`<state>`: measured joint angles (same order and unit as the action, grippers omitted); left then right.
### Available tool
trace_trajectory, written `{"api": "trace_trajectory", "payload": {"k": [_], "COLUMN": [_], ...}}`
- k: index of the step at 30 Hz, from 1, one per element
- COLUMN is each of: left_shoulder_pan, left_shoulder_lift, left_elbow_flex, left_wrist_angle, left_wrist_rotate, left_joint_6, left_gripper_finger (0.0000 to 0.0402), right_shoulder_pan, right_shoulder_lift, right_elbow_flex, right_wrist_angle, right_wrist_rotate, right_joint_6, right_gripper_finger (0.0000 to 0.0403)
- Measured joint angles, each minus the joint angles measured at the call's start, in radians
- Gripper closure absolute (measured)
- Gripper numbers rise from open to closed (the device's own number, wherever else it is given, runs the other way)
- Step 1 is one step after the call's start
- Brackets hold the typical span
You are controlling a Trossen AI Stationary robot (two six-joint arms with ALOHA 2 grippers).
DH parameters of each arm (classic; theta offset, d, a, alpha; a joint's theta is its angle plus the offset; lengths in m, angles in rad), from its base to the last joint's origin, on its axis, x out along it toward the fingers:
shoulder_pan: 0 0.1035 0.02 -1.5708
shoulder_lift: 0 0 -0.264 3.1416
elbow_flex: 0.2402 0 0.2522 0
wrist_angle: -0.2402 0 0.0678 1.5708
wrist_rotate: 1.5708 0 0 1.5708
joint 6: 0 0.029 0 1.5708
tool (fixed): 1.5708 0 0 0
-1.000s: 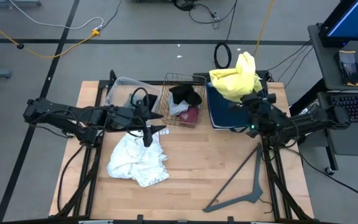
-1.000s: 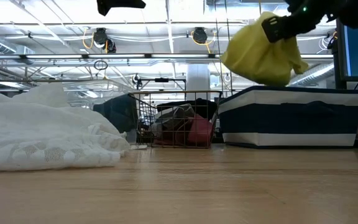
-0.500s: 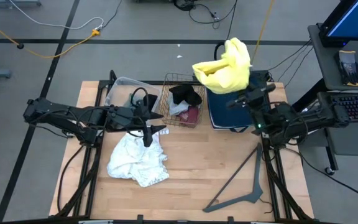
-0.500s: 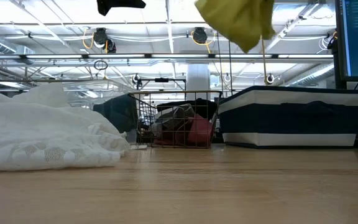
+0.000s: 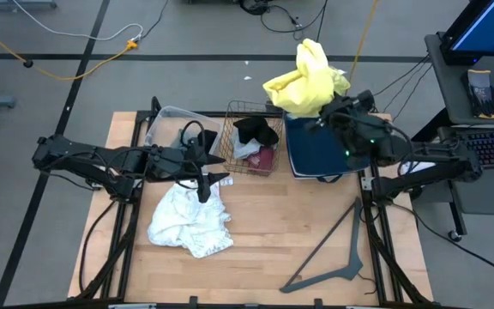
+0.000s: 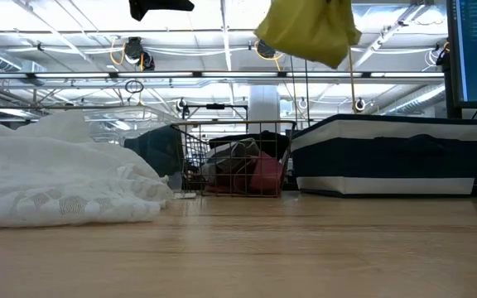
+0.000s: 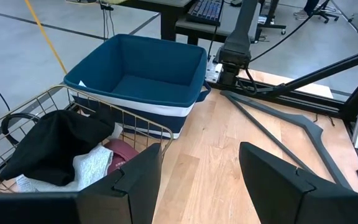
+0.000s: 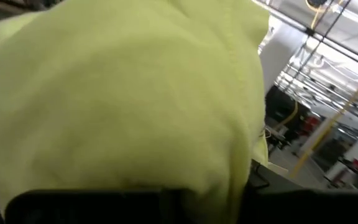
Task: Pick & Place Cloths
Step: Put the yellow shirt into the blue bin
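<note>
Clenching the yellow cloth (image 5: 307, 79) in the right gripper (image 5: 326, 112), holding it aloft past the far edge of the navy fabric bin (image 5: 317, 148). Hanging released over the white cloth (image 5: 190, 220): the left gripper (image 5: 210, 180), jaws apart. Lying in the wire basket (image 5: 237, 160): black cloth (image 5: 256, 130), maroon cloth (image 5: 265, 160). Resting on the wooden table (image 5: 264, 240): grey hanger (image 5: 331, 253).

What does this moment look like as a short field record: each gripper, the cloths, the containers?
right gripper: shut on yellow cloth, lifted high over the blue bin
left gripper: open, empty, above white cloth
blue bin: empty in the left wrist view
wire basket: holds black and maroon cloths
hanger: flat on table
</note>
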<state>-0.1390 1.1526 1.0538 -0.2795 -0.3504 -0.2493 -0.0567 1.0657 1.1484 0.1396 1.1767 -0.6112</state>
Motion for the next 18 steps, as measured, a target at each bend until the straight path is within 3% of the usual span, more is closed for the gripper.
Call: {"api": "trace_trajectory", "payload": {"k": [7, 14, 18], "left_shoulder_pan": [0.000, 0.000, 0.000], "left_shoulder_lift": [0.000, 0.000, 0.000], "left_elbow_flex": [0.000, 0.000, 0.000], "left_wrist_angle": [0.000, 0.000, 0.000], "left_wrist_rotate": [0.000, 0.000, 0.000], "left_joint_6": [0.000, -0.016, -0.017], "left_gripper_finger": [0.0183, 0.0183, 0.0183], "right_shoulder_pan": [-0.083, -0.233, -0.316], "right_shoulder_lift": [0.001, 0.002, 0.006], "right_elbow_flex": [0.003, 0.003, 0.002], "right_wrist_angle": [-0.291, -0.665, -0.778], "right_wrist_rotate": [-0.019, -0.372, -0.431], "right_joint_6": [0.229, 0.560, 0.650], "right_gripper_finger": [0.0348, 0.0348, 0.0348]}}
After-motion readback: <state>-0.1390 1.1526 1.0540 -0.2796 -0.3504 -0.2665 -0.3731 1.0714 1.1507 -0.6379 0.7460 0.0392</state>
